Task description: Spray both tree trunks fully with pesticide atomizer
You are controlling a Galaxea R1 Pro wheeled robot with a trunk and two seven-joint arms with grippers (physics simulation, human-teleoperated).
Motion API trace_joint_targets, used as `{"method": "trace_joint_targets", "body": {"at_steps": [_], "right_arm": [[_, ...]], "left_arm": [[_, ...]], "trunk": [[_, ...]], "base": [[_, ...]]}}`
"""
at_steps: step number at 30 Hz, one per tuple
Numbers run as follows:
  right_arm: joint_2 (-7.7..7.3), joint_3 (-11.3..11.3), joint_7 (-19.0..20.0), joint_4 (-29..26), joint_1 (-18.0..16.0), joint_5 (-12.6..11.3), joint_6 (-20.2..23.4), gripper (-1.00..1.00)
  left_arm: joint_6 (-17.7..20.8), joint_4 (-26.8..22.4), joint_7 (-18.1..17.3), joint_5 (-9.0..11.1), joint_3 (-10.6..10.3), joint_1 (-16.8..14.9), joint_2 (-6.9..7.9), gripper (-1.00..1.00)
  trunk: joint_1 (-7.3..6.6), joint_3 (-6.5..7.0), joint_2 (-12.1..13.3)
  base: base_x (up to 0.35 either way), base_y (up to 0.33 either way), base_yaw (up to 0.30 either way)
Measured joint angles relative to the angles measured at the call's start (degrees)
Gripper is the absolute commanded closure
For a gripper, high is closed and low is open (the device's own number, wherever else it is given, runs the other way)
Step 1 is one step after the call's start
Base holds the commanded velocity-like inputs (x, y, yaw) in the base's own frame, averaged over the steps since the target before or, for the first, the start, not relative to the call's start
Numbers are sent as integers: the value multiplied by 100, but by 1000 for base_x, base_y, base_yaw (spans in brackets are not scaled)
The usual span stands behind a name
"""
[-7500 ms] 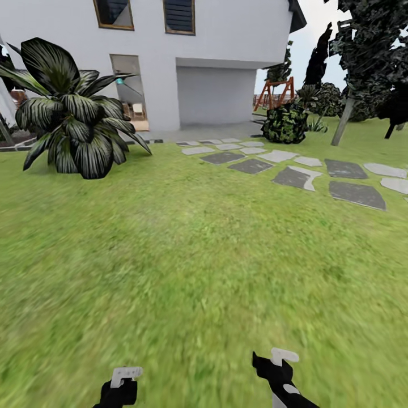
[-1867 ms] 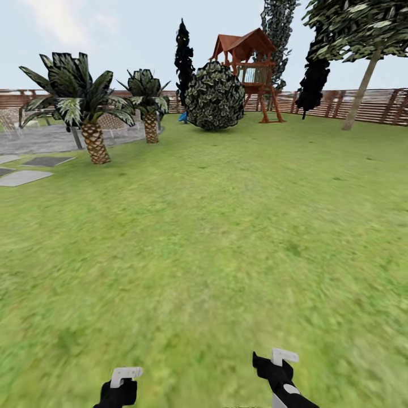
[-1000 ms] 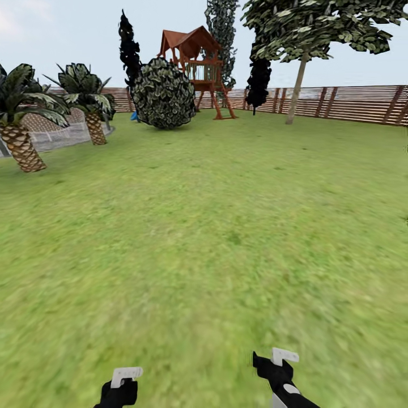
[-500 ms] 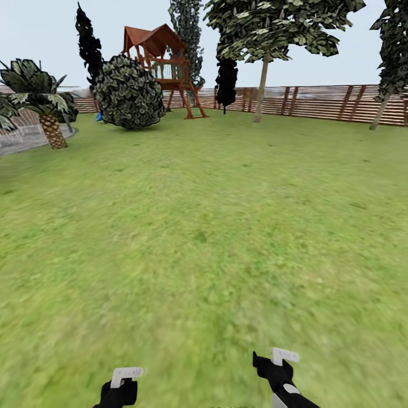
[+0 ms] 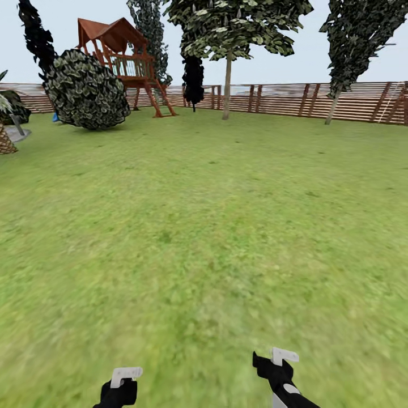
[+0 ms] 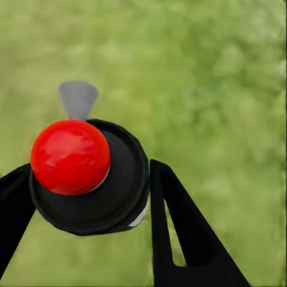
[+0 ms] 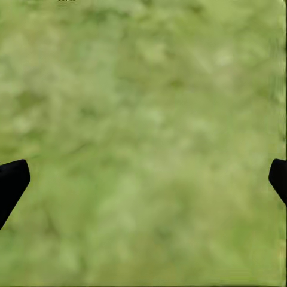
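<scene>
The view has swung right, bringing both trees (image 5: 227,85) (image 5: 334,102) ahead. Left gripper (image 6: 89,179) clamps the atomizer (image 6: 89,179); right gripper (image 7: 143,179) gapes, empty.

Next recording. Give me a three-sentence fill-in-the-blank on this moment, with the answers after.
1. The black pesticide atomizer between the left gripper's fingers has a ____ round cap.
2. The right gripper is open over bare ____.
3. In the head view, both pale tree trunks stand before a wooden ____.

Missing words: red; grass; fence.
</scene>
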Motion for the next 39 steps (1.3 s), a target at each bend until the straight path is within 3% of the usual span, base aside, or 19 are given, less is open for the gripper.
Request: {"method": "trace_joint_targets", "body": {"at_steps": [8,21,39], "right_arm": [[6,6,0,1,0,2,0,-100],[6,3,0,0,0,7,0,-100],[-16,23,35,62,35,43,-9,-100]], "left_arm": [[0,3,0,10,8,0,1,100],[0,5,0,9,0,0,0,100],[9,2,9,25,17,0,27,100]], "trunk": [[0,-27,0],[0,-85,0],[0,-126,0]], "base": [[187,-256,-291],[338,-9,-255],[341,0,-32]]}}
